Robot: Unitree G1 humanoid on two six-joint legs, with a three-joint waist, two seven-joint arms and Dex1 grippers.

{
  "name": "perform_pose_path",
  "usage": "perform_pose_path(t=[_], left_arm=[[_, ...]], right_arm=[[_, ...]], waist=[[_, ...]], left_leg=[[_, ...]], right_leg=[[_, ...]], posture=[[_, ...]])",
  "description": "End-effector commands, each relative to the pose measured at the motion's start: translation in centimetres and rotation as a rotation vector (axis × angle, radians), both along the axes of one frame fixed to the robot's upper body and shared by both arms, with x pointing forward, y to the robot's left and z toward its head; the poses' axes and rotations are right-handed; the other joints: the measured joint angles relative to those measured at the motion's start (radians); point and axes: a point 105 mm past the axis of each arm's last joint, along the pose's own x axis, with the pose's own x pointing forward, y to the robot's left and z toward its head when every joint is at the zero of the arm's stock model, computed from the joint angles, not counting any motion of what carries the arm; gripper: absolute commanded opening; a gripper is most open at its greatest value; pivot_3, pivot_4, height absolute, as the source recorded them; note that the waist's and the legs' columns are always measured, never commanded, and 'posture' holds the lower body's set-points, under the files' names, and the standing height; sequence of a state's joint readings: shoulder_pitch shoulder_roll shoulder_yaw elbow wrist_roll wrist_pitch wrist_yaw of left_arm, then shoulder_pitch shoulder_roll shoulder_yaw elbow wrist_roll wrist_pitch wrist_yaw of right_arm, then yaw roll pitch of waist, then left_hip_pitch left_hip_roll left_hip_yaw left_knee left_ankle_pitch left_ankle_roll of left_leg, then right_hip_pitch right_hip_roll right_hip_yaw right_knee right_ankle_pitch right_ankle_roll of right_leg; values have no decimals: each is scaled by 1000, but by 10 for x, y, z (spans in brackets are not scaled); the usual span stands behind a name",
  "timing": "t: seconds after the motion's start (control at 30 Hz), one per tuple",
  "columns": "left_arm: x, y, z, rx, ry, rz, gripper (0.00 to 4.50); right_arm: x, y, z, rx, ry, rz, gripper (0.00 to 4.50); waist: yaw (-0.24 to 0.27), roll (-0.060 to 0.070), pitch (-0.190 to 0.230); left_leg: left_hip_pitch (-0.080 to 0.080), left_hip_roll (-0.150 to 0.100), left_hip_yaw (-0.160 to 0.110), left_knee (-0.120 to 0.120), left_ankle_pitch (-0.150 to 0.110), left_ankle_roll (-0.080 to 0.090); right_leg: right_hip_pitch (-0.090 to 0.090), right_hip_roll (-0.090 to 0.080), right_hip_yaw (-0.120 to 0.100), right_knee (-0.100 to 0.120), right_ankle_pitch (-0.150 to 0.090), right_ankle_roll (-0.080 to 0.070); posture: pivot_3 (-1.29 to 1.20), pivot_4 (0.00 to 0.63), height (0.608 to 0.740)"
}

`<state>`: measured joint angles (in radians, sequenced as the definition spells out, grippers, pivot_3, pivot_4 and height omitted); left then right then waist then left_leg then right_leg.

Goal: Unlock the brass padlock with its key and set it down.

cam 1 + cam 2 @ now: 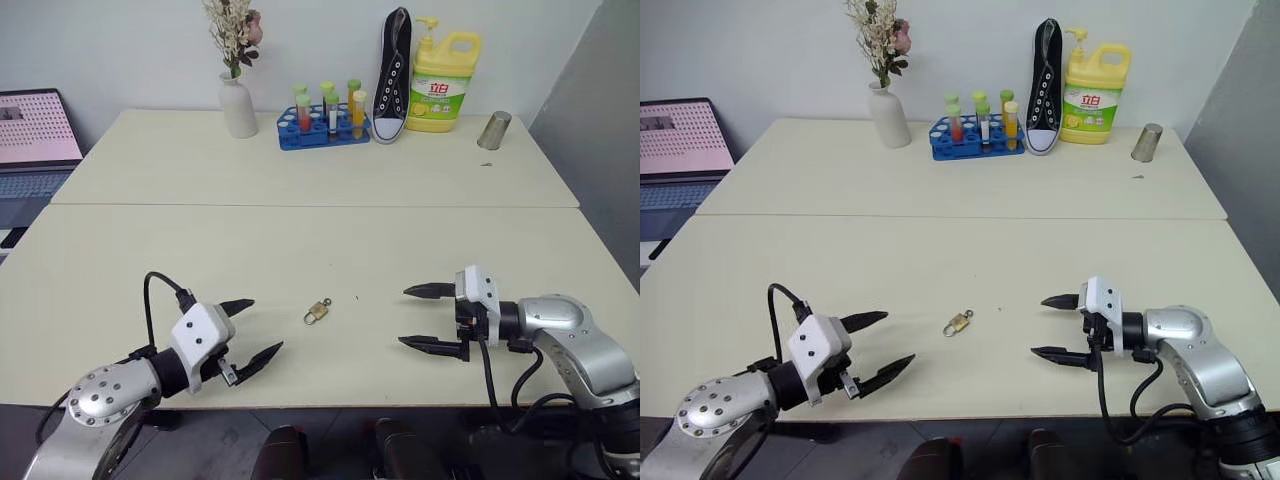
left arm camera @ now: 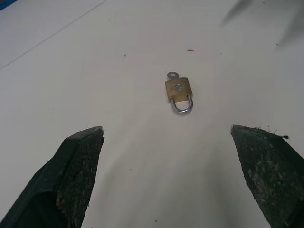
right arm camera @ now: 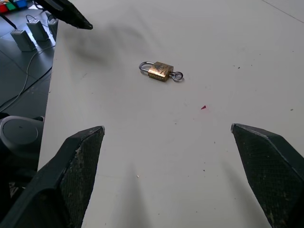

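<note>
Between your two grippers: brass padlock (image 1: 317, 312) is lying flat, key inserted | left gripper (image 1: 252, 328) and right gripper (image 1: 420, 316) are gaping empty, flanking it for pickup.

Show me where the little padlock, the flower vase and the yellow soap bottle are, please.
brass padlock (image 1: 317, 312), left eye view, on its brass body.
flower vase (image 1: 238, 106), left eye view, on its white belly.
yellow soap bottle (image 1: 440, 92), left eye view, on its front label.
</note>
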<state>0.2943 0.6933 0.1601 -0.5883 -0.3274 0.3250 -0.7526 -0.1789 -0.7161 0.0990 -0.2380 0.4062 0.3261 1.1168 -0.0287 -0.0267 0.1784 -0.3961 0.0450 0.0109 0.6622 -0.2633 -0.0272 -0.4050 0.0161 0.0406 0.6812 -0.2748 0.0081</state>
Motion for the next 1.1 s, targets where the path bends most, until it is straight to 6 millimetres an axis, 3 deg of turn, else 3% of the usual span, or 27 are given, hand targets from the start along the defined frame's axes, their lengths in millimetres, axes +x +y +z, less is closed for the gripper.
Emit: perform_pose_path(t=[0.03,0.63,0.83,1.1], left_arm=[[2,-5,7,-21,-26,-7,4500],[3,-21,10,-108,3,-5,4500],[20,-26,1,-97,22,65,4500],[43,-40,-13,-102,69,93,4500]], right_arm=[[0,2,6,10,-38,9,4482],[8,7,7,10,-21,-13,4482],[16,12,22,80,-23,-53,4482],[1,14,10,-5,10,-19,4482]], waist=[[0,0,0],[0,0,0],[0,0,0],[3,0,0]], left_leg=[[0,0,0,0,0,0],[0,0,0,0,0,0],[0,0,-1,0,0,0],[-1,-1,-1,0,0,0]], right_leg=[[0,0,0,0,0,0],[0,0,0,0,0,0],[0,0,0,1,0,0],[0,0,0,0,0,0]], posture=[[0,150,740],[0,150,740],[0,150,740],[0,150,740]])
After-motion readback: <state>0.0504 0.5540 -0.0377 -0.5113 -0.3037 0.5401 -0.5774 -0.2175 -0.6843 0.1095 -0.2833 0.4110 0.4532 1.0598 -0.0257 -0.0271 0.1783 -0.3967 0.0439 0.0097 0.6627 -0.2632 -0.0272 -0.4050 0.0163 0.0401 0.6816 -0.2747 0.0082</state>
